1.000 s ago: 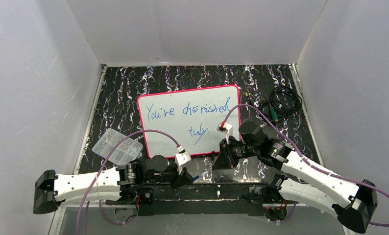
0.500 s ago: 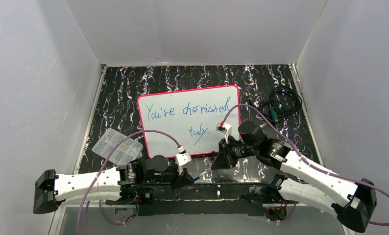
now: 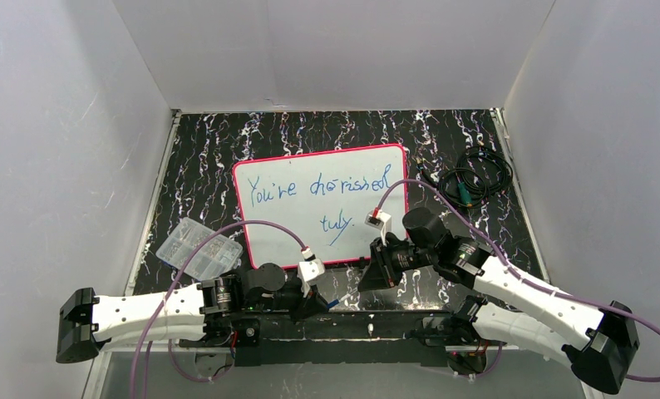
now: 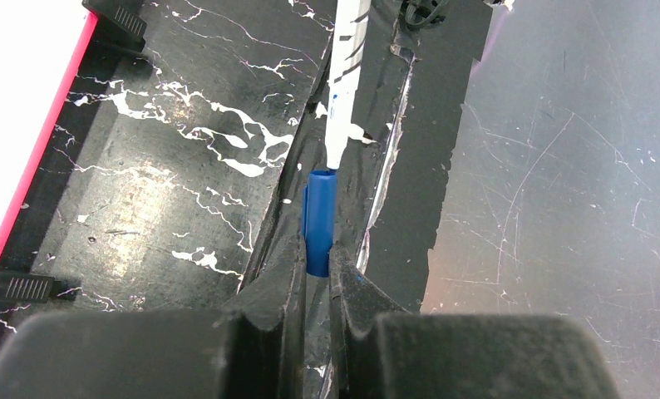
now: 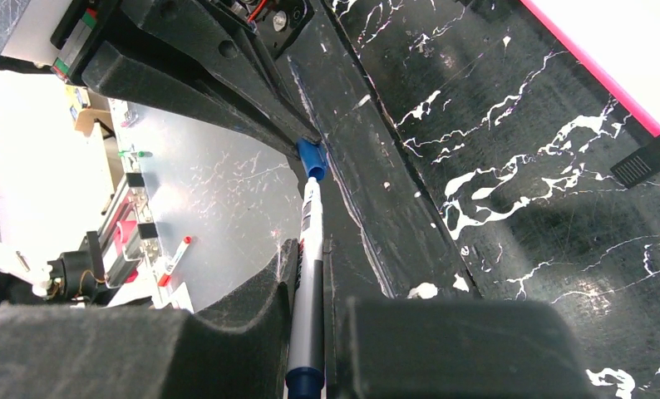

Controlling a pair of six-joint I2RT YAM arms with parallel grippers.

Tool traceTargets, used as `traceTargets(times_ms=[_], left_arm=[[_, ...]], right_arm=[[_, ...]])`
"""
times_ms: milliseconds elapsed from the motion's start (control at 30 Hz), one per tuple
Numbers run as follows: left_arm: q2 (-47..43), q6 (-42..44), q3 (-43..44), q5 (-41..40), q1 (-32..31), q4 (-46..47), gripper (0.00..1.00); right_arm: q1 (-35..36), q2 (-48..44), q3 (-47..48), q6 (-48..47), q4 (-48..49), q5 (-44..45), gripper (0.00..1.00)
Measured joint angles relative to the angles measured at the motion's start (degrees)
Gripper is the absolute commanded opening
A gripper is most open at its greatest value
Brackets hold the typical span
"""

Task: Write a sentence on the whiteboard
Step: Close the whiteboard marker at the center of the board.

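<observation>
Two grips we see: left gripper (image 4: 315, 249) clamps the small blue plastic cap (image 4: 319, 218); right gripper (image 5: 310, 264) pinches the slim white marker (image 5: 312, 208), nose meeting cap.

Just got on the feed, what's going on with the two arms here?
The whiteboard already carries the sentence in blue handwriting. Both arms are working just in front of the board's near edge. The right gripper is shut on a marker, and the left gripper is shut on its blue cap. The marker's tip is at the cap's mouth, so this looks like recapping. I cannot tell whether the cap is fully seated.
</observation>
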Motion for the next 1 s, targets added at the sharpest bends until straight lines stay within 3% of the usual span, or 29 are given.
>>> traceTargets(times_ms=[1000], left_arm=[[1.03,1.16,2.45,-0.42,-0.07,0.44,0.0]], right_arm=[[-0.13,1.2,-2.71,3.21,6.8,-3.41,0.01]])
